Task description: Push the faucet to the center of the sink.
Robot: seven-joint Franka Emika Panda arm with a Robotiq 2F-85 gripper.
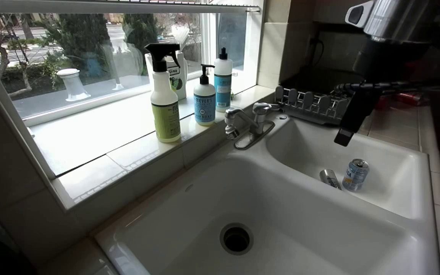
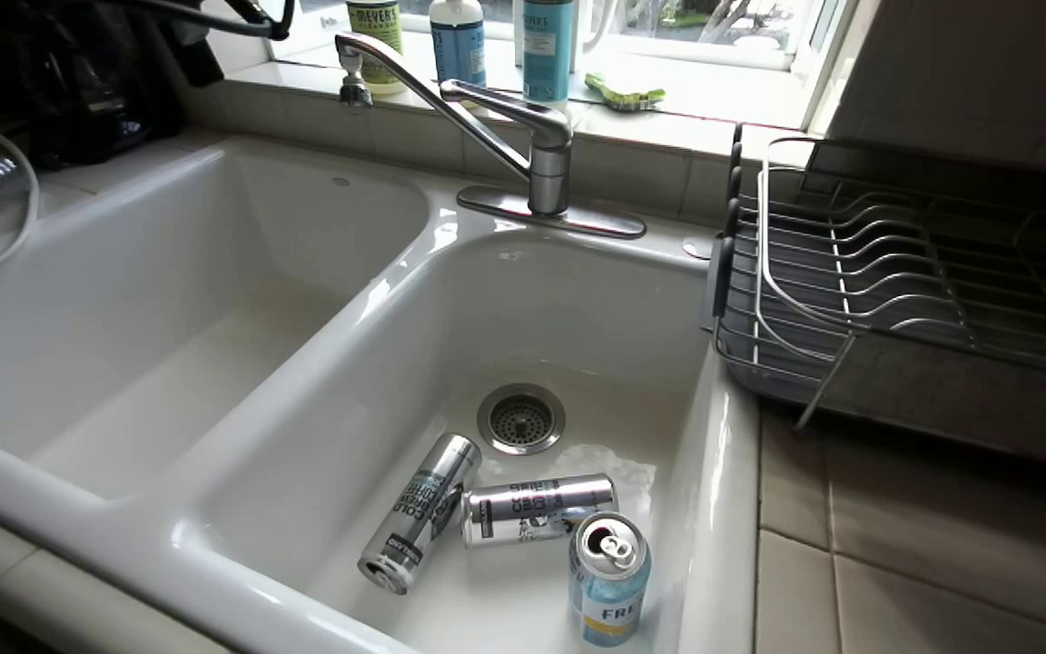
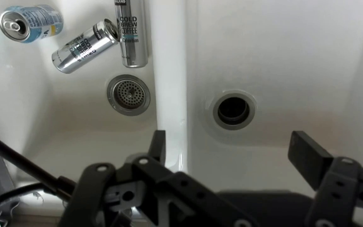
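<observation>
A: Condition of the tool (image 3: 227, 142)?

B: Fingers (image 3: 307, 157) apart, nothing between them. By the wrist view, one lines up with the divider (image 3: 171, 78), the other with the wide basin (image 3: 273, 63); both appear well above.

A: Faucet (image 1: 259, 123)?

B: At the rear rim of the sink (image 1: 427, 198), off the tool toward the window (image 1: 136, 68), apart from it in both exterior views. The spout (image 2: 409, 75) points off toward the wide basin, not over the divider. Task judged not yet done.

A: Expected handling?

B: Stiff, slick chrome on a base (image 2: 600, 221) presumed fixed: it should swivel, not travel, with modest drag. No grip needed. Recommend pressing the slim spout's window-side flank near the outlet (image 2: 355, 94) for leverage; the tool could skid on the polish. Keep off the lever (image 2: 507, 104): a knock might start water.

A: Containers?

B: Beneath the tool, the wide basin shows a dark drain (image 3: 233, 110). Across the divider, the smaller basin (image 3: 80, 104) has two silver cans (image 3: 85, 45) lying and a blue can (image 2: 609, 590) upright, all farther from the window than its strainer (image 3: 129, 94). Blue can's mouth is open; contents not visible. Beyond the faucet from the tool, by the window: spray bottle (image 1: 166, 110), soap bottle (image 1: 204, 103). Fill levels cannot be told.
</observation>
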